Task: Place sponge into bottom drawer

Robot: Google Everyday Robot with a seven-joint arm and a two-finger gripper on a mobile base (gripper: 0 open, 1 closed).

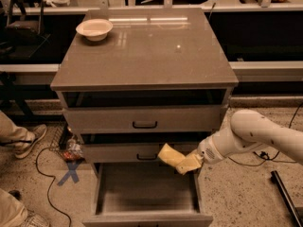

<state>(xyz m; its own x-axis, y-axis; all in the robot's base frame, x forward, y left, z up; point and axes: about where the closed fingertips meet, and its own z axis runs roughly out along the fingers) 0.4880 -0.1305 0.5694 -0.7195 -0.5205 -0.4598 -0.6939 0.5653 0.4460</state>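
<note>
The yellow sponge (174, 158) hangs in the air just over the open bottom drawer (147, 193), near its right side, because the hand (195, 161) pinches one end, ready to drop it inside.

The gripper (194, 163) hangs over the right rear corner of the bottom drawer (142, 193), clamped on the sponge (170, 155), whose right end covers most of its tip. The drawer's front is cut by the lower edge. The arm (258, 135) runs off the right edge. At left, a person's leg (12, 134) is cropped.
</note>
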